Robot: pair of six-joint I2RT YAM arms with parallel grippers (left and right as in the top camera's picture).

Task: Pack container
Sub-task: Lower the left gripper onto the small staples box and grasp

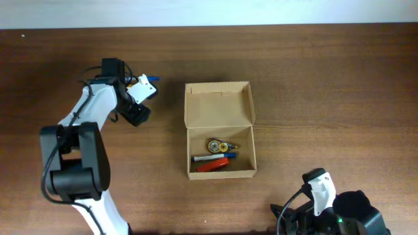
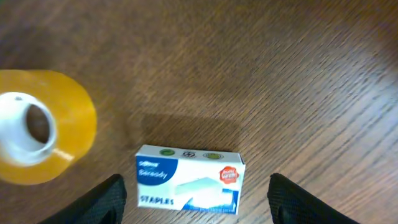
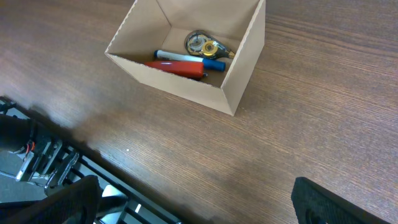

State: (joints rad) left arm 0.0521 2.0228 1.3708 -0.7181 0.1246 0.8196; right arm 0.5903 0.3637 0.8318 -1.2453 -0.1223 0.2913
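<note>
Left wrist: left tool (image 2: pixel 197 190) released over staples box (image 2: pixel 186 180), tape roll (image 2: pixel 74 118) beside; right tool (image 3: pixel 196 190) released.

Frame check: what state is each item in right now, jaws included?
Cardboard box: lid open, upright.
Red marker: lying in box.
White-and-blue pen: lying in box.
Correction tape: lying in box.
Staples box: closed, flat on table.
Tape roll: on table, outside box.
Left gripper: jaws open, straddling staples box.
Right gripper: jaws open, empty.
</note>
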